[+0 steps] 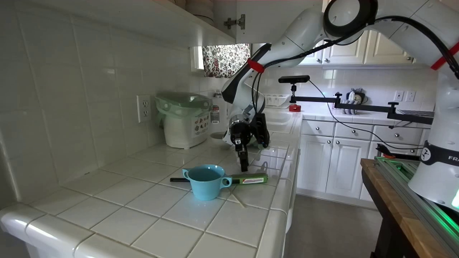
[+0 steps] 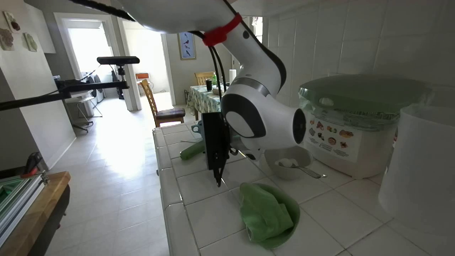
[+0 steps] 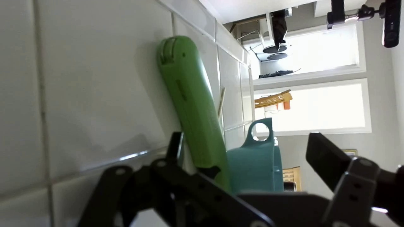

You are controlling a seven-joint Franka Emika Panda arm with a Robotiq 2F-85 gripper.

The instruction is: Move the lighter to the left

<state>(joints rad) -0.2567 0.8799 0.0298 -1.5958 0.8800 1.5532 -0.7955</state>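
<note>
The lighter (image 1: 256, 178) lies flat on the tiled counter, with a green body and a thin black end. In an exterior view the blue cup (image 1: 206, 183) stands in front of it and hides its middle. In the wrist view the lighter's green body (image 3: 192, 94) runs up from the jaws, and the cup (image 3: 255, 167) is beside it. My gripper (image 1: 242, 156) is just behind the lighter, low over the counter. In the wrist view its fingers (image 3: 246, 143) are wide apart with nothing held; one finger is low near the counter beside the lighter, the other higher up.
A thin stick (image 1: 236, 198) lies by the cup. A white bin with a green lid (image 1: 186, 122) stands against the wall. A bowl with a spoon (image 2: 289, 163) and a green bowl with a cloth (image 2: 268, 215) stand on the counter. A shelf (image 1: 143, 21) hangs above.
</note>
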